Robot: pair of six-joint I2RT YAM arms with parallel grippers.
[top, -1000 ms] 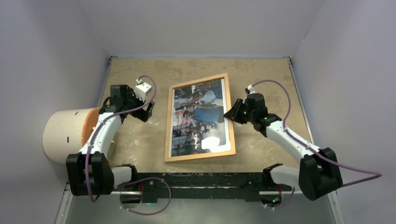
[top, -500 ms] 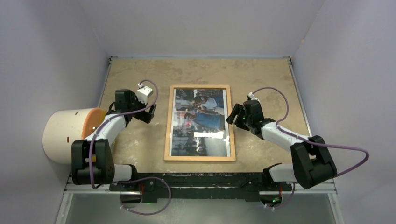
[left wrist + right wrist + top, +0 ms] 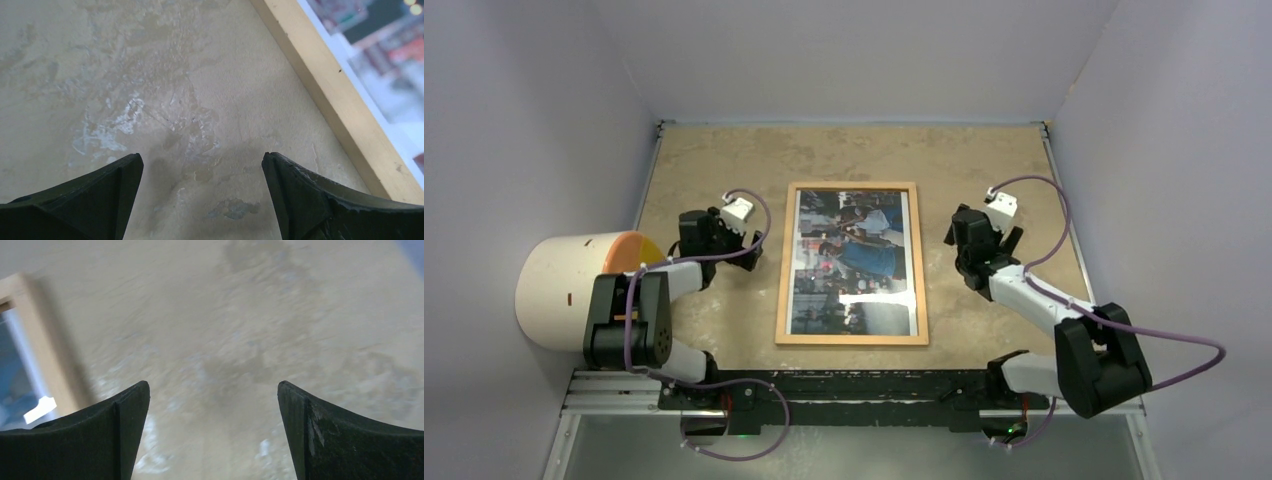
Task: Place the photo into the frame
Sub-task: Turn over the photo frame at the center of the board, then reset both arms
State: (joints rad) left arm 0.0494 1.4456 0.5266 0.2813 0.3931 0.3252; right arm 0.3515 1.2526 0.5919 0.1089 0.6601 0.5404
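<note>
I see the thin light-wood rectangular frame [image 3: 783, 270] lying flat in the middle of the mottled tan tabletop [image 3: 714, 160]. The glossy colour photo of people [image 3: 854, 262] sits inside it, face up. My left gripper [image 3: 202, 162] is near the frame's left side and my right gripper [image 3: 214, 390] near its right. Both have jaws apart over the tabletop, gripping nothing.

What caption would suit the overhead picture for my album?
The photo sits in the frame, flat on the table, with the open left gripper and open right gripper empty on either side.
</note>
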